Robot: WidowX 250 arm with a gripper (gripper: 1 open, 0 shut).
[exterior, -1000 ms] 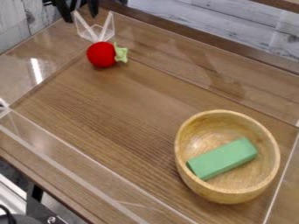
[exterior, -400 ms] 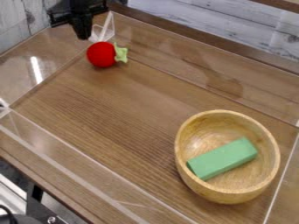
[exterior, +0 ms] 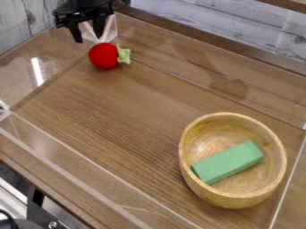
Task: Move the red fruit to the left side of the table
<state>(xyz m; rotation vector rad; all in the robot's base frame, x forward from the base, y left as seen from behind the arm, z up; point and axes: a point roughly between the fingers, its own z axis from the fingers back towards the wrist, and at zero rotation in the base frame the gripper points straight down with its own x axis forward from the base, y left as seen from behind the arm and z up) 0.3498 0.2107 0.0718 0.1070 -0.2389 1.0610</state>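
Camera: relative to the preceding frames, the gripper (exterior: 96, 29) has come lower behind the red fruit (exterior: 104, 56), its fingers now apart, while the fruit rests unmoved on the table (exterior: 156, 107), suggesting that the gripper is approaching to grasp.
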